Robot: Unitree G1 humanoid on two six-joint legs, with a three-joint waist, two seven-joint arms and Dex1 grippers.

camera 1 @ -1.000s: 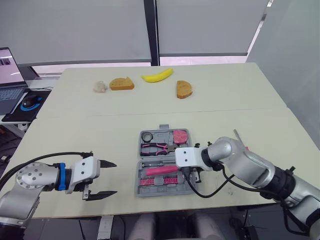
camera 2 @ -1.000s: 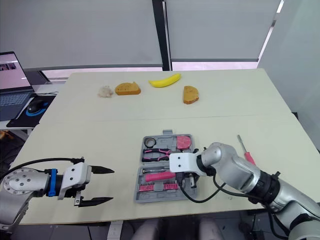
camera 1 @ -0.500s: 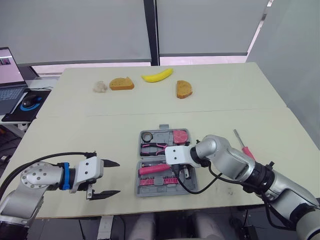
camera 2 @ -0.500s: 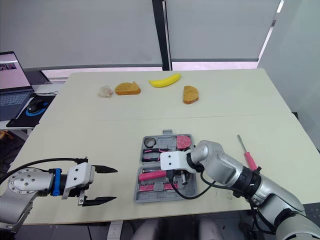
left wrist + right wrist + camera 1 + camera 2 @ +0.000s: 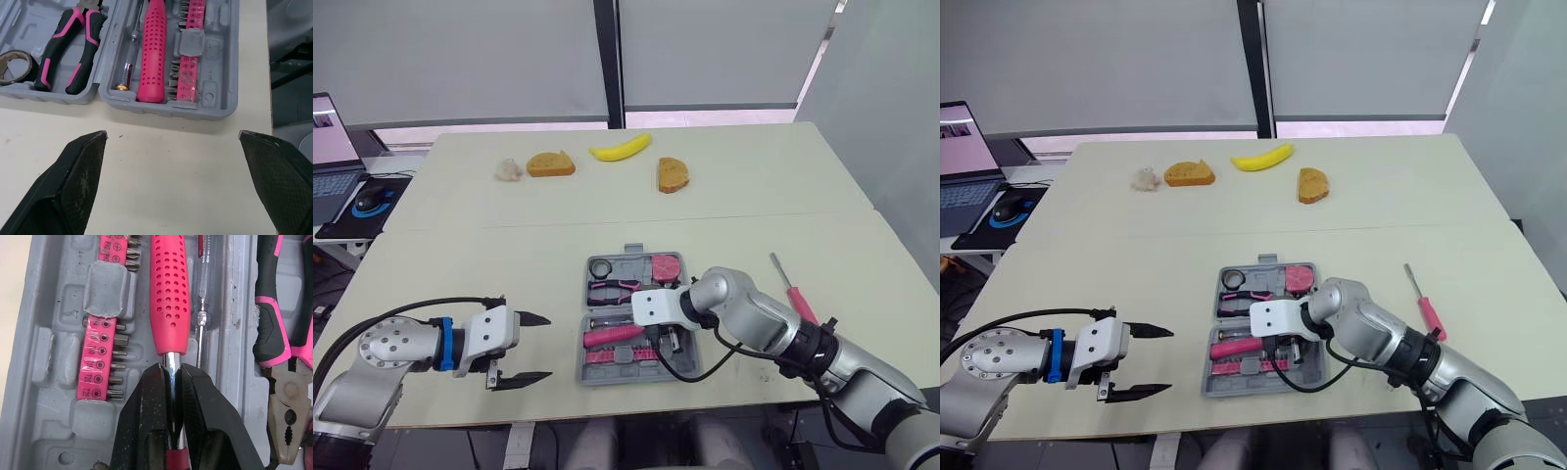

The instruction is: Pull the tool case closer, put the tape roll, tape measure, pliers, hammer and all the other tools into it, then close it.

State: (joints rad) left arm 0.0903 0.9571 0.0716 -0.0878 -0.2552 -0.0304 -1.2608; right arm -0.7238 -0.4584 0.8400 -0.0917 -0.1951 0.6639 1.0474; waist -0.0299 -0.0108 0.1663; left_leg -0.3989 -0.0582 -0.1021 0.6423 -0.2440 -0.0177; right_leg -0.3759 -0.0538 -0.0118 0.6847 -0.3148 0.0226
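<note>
The hammer [image 5: 169, 298] is clamped by its steel shaft in the right end effector [image 5: 171, 374] and lies in the near half of the open tool case [image 5: 631, 266], beside the bit strip [image 5: 105, 357]. The left end effector [image 5: 540, 347] is held spread wide above the table [image 5: 509, 255], left of the case. A screwdriver [image 5: 790, 286] is seen on the table to the case's right.
</note>
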